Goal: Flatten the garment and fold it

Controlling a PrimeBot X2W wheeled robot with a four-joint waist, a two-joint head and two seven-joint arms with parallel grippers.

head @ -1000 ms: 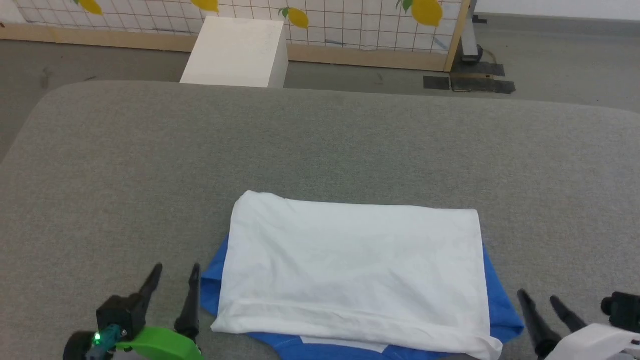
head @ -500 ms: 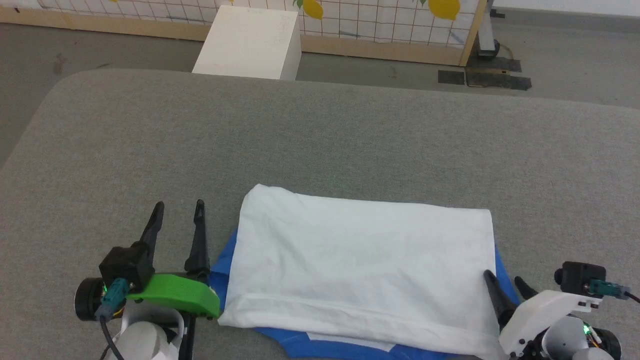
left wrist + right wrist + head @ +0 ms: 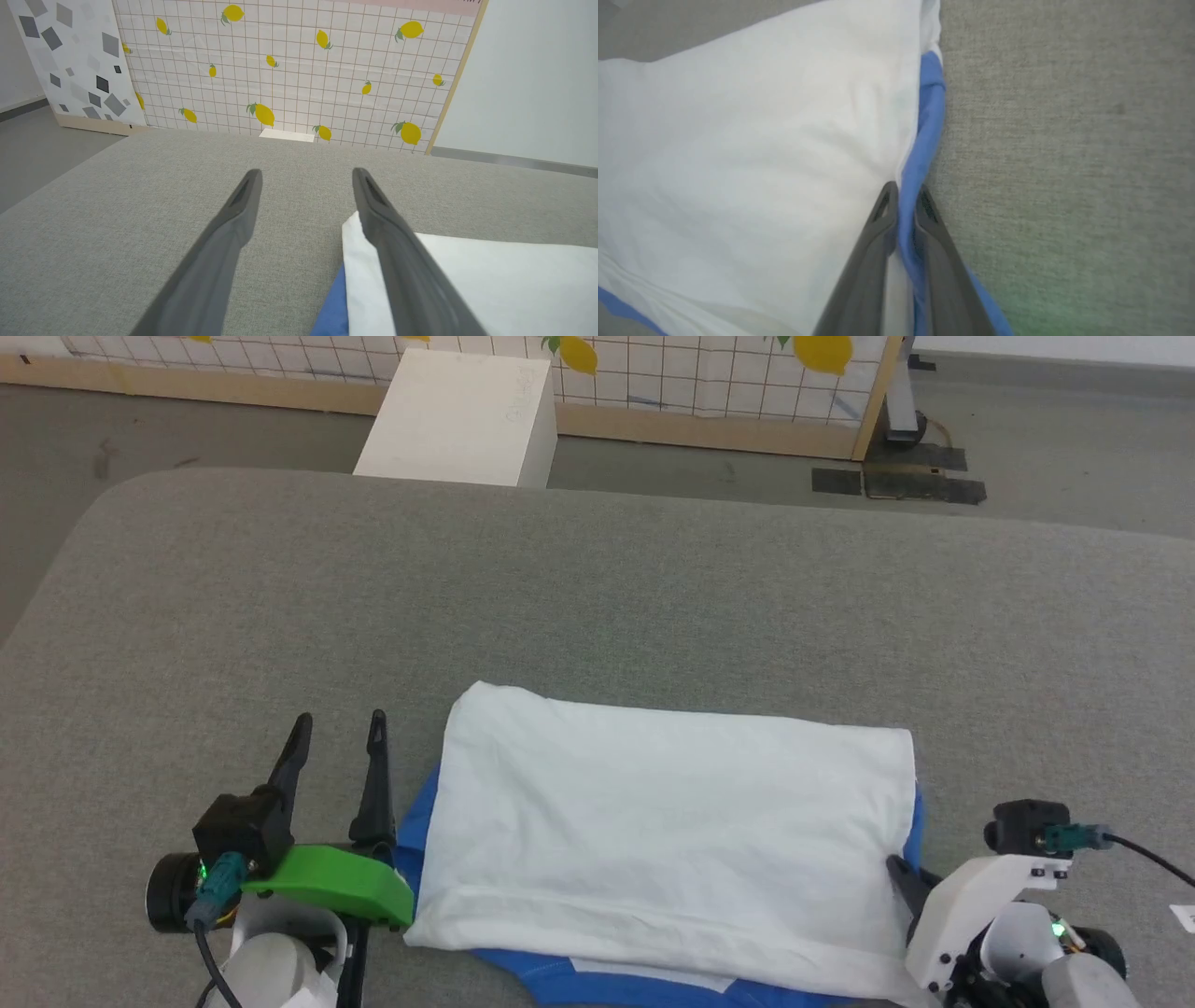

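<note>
Fingers [image 3: 873, 247] of the right gripper [image 3: 903, 191] are pinched together on the blue edge of the garment [image 3: 672, 821], with a fold of blue cloth caught between them at the shirt's right side. Half a second ago these two fingers stood apart at that same edge, one over the white cloth; in the head view just one dark finger shows now, lower against the edge.

The left gripper [image 3: 340, 719] has its two fingers spread wide, pointing away from the robot just beside the garment's left edge and holding nothing. It has barely shifted in the last half second. A green part [image 3: 327, 887] sits at its wrist.

There is one garment, lying near the front of the grey bench [image 3: 597, 579] as a white rectangle, with blue cloth showing from beneath at its left, right and near sides. Its outline is much as before.

A small white tag [image 3: 1184, 917] lies at the right edge of the head view, its print too small to read. Beyond the bench stands one white box [image 3: 457, 420] on the floor. Behind it is a grid panel [image 3: 289, 70] printed with yellow lemons, and beside that a panel [image 3: 70, 60] with grey squares.
</note>
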